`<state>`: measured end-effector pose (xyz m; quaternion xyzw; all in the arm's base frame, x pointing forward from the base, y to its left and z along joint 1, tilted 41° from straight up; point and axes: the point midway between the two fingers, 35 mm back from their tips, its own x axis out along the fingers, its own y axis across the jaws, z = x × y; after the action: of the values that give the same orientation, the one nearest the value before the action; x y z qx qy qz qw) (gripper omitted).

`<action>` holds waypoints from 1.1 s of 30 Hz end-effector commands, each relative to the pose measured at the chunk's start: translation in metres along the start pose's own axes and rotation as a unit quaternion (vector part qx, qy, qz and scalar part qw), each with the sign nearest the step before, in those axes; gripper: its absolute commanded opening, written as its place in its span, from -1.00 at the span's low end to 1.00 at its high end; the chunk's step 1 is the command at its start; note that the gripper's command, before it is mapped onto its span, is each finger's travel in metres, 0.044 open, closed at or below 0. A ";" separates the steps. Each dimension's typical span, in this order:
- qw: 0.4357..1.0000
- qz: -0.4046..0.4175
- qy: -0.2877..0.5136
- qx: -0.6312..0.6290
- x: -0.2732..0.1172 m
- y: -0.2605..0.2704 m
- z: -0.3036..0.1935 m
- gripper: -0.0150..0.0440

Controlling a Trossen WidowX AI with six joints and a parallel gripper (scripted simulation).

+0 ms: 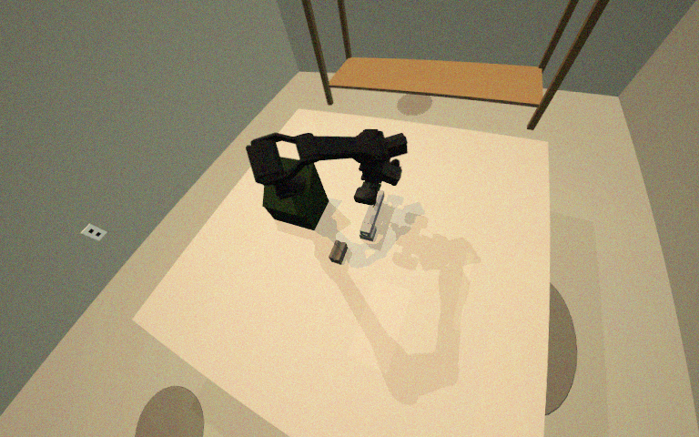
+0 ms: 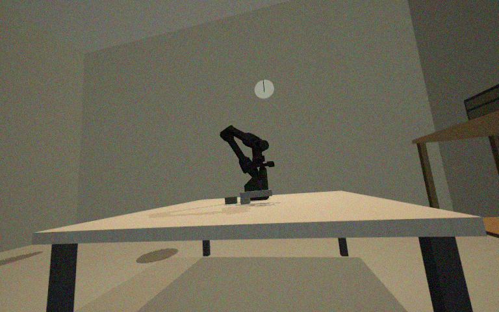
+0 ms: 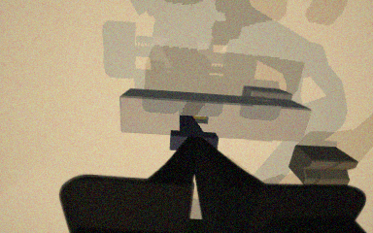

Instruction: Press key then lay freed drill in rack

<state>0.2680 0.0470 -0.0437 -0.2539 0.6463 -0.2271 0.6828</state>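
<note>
A long pale grey block stands on the table, with a small raised piece at one end. A dark blue T-shaped piece is at its near side in the wrist view, beside a small yellow mark. I cannot tell whether the blue piece is the drill or the key. My gripper is shut and holds nothing visible. Its tips overlap the blue piece in the wrist view; contact is unclear. A small brown grooved block, apparently the rack, lies apart from the grey block.
The dark green arm base stands beside the two blocks on the pale table. The arm's shadows fall across the blocks and tabletop. An orange-brown shelf stands beyond the table's far edge.
</note>
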 end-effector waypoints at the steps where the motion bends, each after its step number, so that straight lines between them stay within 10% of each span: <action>1: 1.000 -0.004 0.013 0.001 0.013 -0.001 -0.006 -0.49; 33: 1.000 -0.004 0.013 0.001 0.023 -0.002 -0.006 -0.31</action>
<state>0.2665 0.0318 -0.0606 -0.2481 0.6481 -0.2312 0.6818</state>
